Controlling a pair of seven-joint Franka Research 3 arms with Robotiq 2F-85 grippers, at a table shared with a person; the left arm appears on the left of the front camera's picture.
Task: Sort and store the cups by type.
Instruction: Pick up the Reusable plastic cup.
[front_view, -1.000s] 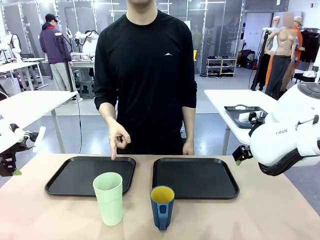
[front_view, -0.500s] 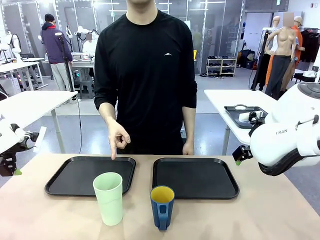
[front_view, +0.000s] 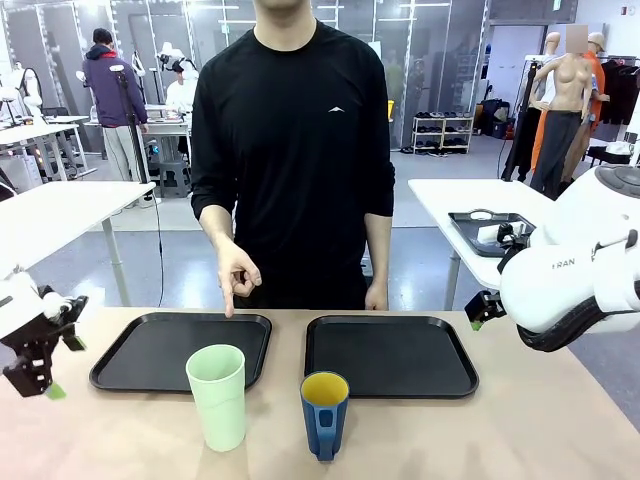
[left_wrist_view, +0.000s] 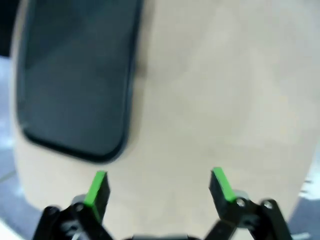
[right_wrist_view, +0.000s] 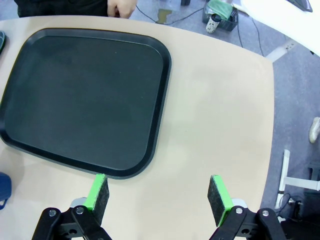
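A tall mint-green tumbler (front_view: 216, 395) stands on the table in front of the left black tray (front_view: 150, 355). To its right, in front of the right black tray (front_view: 400, 360), stands a dark blue handled mug (front_view: 324, 413) with a yellow inside. My left gripper (front_view: 45, 385) hangs over the table's left edge, left of the left tray. In the blurred left wrist view it (left_wrist_view: 159, 187) is open over bare table beside the tray (left_wrist_view: 75, 75). My right gripper (right_wrist_view: 159, 192) is open just off the right tray's (right_wrist_view: 85, 95) near edge. A sliver of the mug (right_wrist_view: 2, 190) shows at lower left.
A person stands at the far side. One hand (front_view: 237, 275) points a finger down at the back rim of the left tray; the other hand (front_view: 376, 297) hangs behind the right tray. Bare tabletop (front_view: 540, 420) lies to the right of the trays.
My left gripper has swung in and down over the table's left edge, toward the left tray. The right arm, cups and pointing hand have stayed put.
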